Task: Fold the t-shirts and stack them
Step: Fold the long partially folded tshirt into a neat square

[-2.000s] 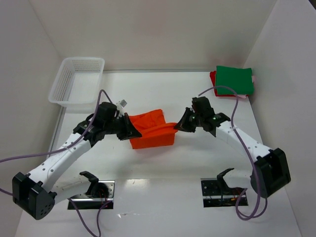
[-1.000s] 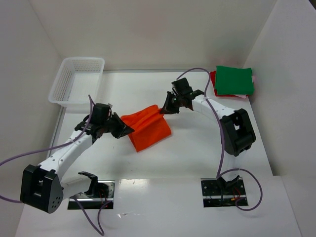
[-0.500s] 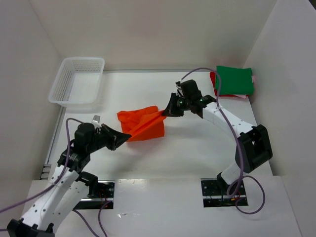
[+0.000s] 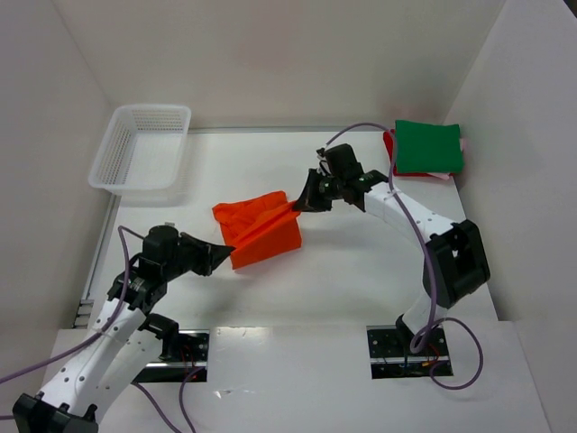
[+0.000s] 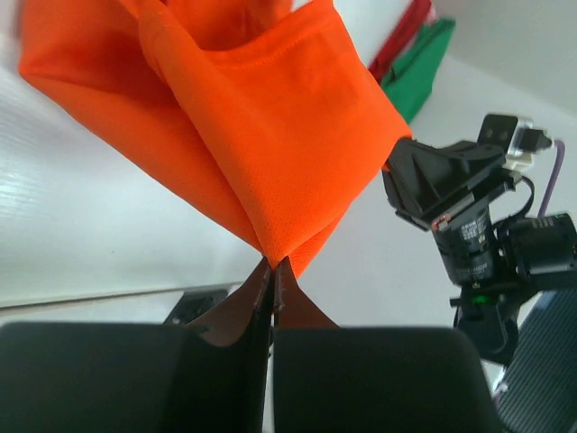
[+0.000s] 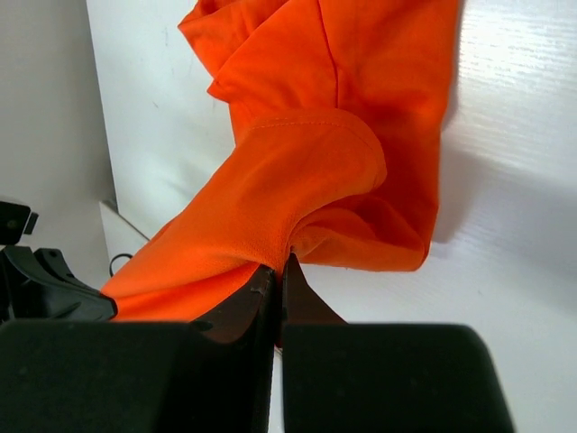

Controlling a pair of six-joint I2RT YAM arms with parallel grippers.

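Folds hide sleeves of orange t-shirt [image 4: 263, 237] between left fingers [image 4: 219, 252], right fingers [image 4: 304, 203].

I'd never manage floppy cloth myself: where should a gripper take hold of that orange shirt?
Probably by thin edges at opposite ends: the left gripper pinches the orange t-shirt at its near-left corner, the right gripper at its far-right edge. Limp cloth sags, so two spread pinches suit it.
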